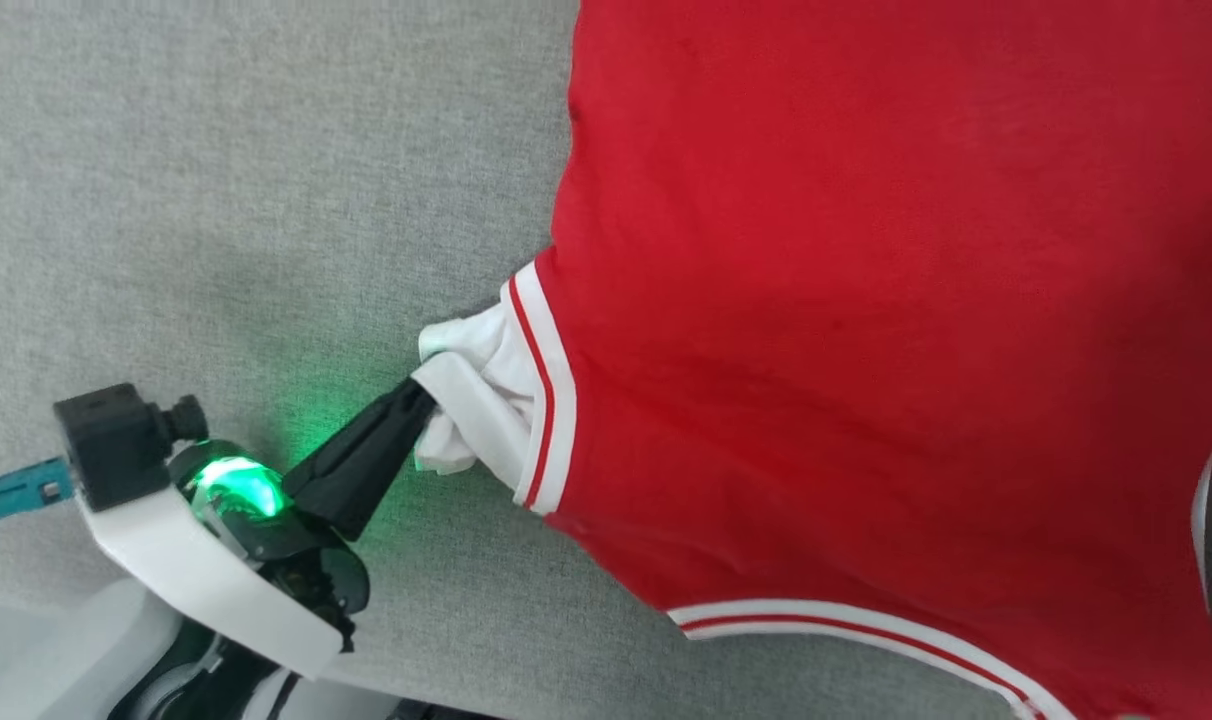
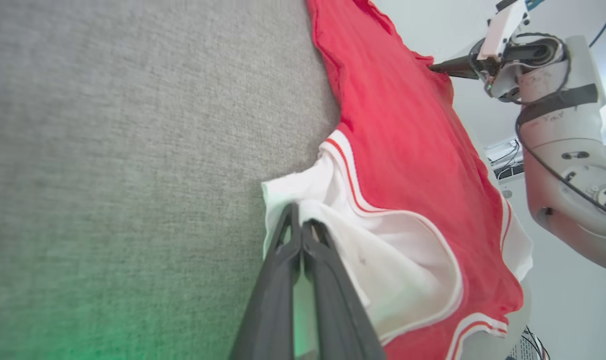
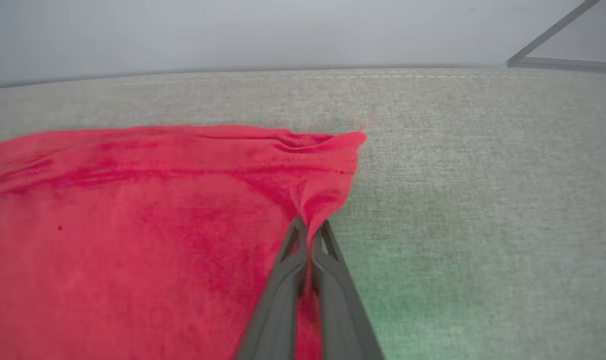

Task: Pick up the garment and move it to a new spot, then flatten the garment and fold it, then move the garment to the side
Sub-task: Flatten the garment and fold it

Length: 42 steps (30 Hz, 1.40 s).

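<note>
Grey surface [image 1: 216, 200] holds the garment [image 1: 866, 300], pinched by left claw [image 1: 421, 398] and, seemingly, right claw [image 3: 310, 231].

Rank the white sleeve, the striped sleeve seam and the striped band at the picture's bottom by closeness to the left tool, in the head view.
1. White sleeve: clamped in the left tool.
2. Striped sleeve seam: just right of the sleeve.
3. Striped band: lower right, along the garment's edge.

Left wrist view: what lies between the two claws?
The red shirt stretches between them in that view: left claw pinching its white sleeve, right claw its far edge.
</note>
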Tool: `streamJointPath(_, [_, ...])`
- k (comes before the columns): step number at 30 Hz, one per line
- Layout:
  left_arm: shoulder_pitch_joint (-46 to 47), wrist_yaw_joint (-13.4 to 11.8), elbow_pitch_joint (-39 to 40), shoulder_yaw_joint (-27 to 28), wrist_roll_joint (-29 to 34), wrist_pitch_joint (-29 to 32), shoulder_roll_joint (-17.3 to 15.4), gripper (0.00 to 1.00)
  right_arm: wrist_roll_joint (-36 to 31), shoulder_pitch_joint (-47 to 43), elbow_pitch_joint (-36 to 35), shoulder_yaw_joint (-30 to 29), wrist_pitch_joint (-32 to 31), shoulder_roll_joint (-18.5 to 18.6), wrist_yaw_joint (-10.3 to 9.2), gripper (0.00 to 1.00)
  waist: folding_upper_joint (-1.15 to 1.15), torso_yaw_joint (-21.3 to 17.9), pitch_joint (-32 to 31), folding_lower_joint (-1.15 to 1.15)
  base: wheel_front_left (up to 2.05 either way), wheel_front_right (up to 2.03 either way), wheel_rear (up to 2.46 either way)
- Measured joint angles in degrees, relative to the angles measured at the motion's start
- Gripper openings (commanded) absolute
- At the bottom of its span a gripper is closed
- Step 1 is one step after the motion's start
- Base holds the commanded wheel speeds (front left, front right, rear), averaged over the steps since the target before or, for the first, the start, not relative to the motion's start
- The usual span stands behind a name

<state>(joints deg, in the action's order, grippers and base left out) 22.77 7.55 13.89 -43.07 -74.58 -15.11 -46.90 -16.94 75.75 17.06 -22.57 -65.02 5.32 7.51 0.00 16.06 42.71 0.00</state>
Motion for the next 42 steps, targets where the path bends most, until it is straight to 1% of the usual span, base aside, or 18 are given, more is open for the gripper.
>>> streamJointPath(2, [-1.35, 0.00, -0.31, 1.29, 0.00, 0.00, -0.14, 0.00, 3.18, -1.77, -0.10, 2.63, -0.80, 1.09, 0.00, 0.00, 0.00, -0.67, -1.61, 0.00, 0.00, 0.00, 0.00])
streamJointPath(5, [-3.68, 0.00, -0.73, 3.08, -0.05, 0.00, -0.36, 0.00, 8.70, -5.93, -1.60, 7.00, -3.11, 3.91, 0.01, 0.00, 0.00, -1.99, -4.30, 0.00, 0.00, 0.00, 0.00])
streamJointPath(9, [-6.74, 0.00, -1.25, 5.00, -0.09, 0.00, -0.46, 0.00, 17.44, -13.17, -6.35, 11.09, -7.40, 8.13, 0.01, 0.00, 0.00, -4.21, -8.17, 0.00, 0.00, 0.00, 0.00])
streamJointPath(13, [-9.14, 0.00, -2.04, 6.14, -0.26, -0.01, -0.23, 0.00, 25.24, -23.09, -13.92, 12.91, -11.60, 12.82, 0.01, 0.00, 0.00, -6.32, -12.12, 0.00, 0.00, 0.00, 0.00])
streamJointPath(17, [-10.66, 0.00, -3.27, 6.54, -0.20, -0.01, -0.01, 0.00, 32.16, -35.17, -23.66, 12.51, -13.71, 15.53, 0.01, 0.00, 0.00, -8.02, -15.82, 0.00, 0.00, 0.00, 0.00])
streamJointPath(22, [-11.82, 0.00, -5.17, 6.53, 0.42, 0.00, 0.56, 0.00, 37.97, -54.48, -36.69, 10.03, -14.91, 15.18, 0.01, 0.00, 0.00, -9.55, -19.80, 0.00, 0.00, 0.00, 0.00])
streamJointPath(25, [-13.16, 0.00, -5.73, 7.27, 0.42, 0.00, 0.89, 0.00, 39.77, -64.79, -42.77, 9.58, -15.14, 12.92, 0.01, 0.00, 0.00, -10.75, -21.43, 0.00, 0.00, 0.00, 0.00])
streamJointPath(29, [-14.90, 0.00, -5.91, 9.13, 0.41, 0.00, 1.02, 0.00, 40.65, -76.95, -48.15, 12.54, -15.01, 9.45, 0.01, 0.00, 0.00, -12.55, -22.54, 0.00, 0.00, 0.00, 0.00])
streamJointPath(32, [-15.93, 0.00, -6.01, 9.93, 0.38, -0.01, 0.81, 0.00, 40.96, -83.01, -49.24, 16.05, -14.10, 7.46, 0.01, 0.00, 0.00, -13.49, -22.63, 0.00, 0.00, 0.00, 0.00])
streamJointPath(35, [-16.24, 0.00, -6.02, 10.23, 0.44, -0.01, 0.68, 0.00, 41.25, -87.14, -48.43, 19.97, -12.95, 6.89, 0.01, 0.00, 0.00, -13.81, -22.68, 0.00, 0.00, 0.00, 0.00])
streamJointPath(37, [-16.27, 0.00, -6.03, 10.34, 0.44, -0.01, 0.66, 0.00, 41.43, -88.28, -47.19, 22.16, -11.69, 6.90, 0.01, 0.00, 0.00, -13.82, -22.68, 0.00, 0.00, 0.00, 0.00])
streamJointPath(38, [-16.27, 0.00, -6.03, 10.34, 0.44, -0.01, 0.66, 0.00, 41.43, -88.28, -47.19, 22.16, -11.69, 6.90, 0.01, 0.00, 0.00, -13.82, -22.68, 0.00, 0.00, 0.00, 0.00])
streamJointPath(42, [-16.61, 0.00, -5.99, 10.39, 0.44, 0.00, 0.66, 0.00, 41.57, -88.05, -45.25, 23.98, -8.01, 6.73, 0.01, 0.00, 0.00, -13.96, -22.85, 0.00, 0.00, 0.00, 0.00])
